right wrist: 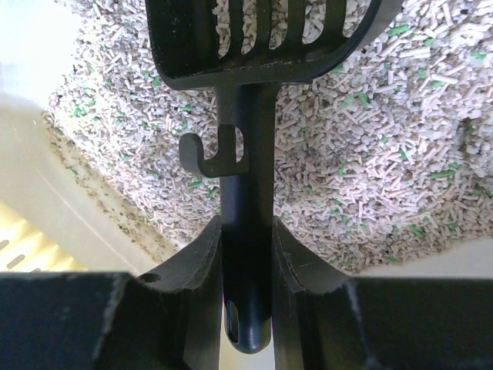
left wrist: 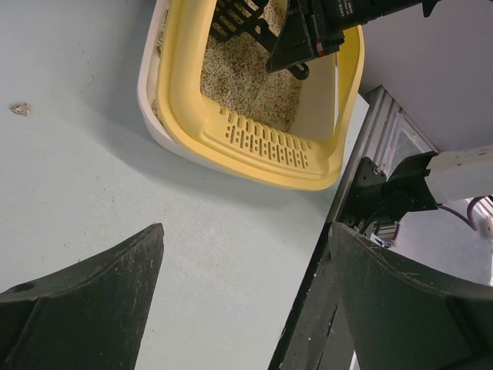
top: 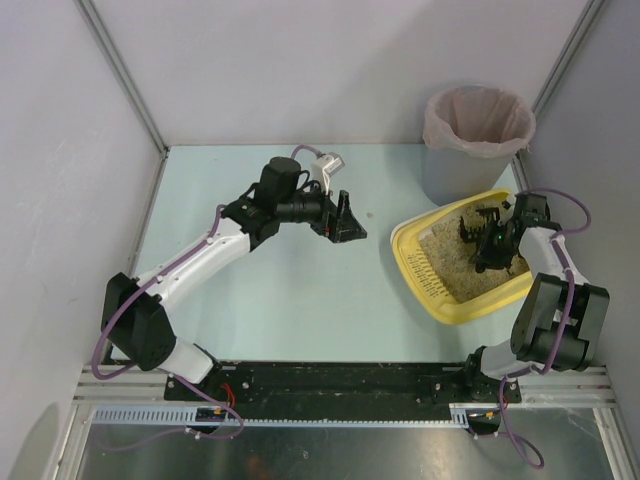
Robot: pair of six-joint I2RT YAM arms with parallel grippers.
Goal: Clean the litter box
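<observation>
Yellow litter box (top: 455, 305), beige pellet litter inside, table's right.

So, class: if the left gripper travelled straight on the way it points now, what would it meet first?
The left gripper would probably meet the litter box first, beyond its near rim. Depth is unclear.

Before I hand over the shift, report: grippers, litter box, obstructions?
Right gripper shut on black slotted plastic scoop, over litter. Left gripper open, above table. Yellow plastic litter box beside grey round bin. No obstruction seen.
</observation>
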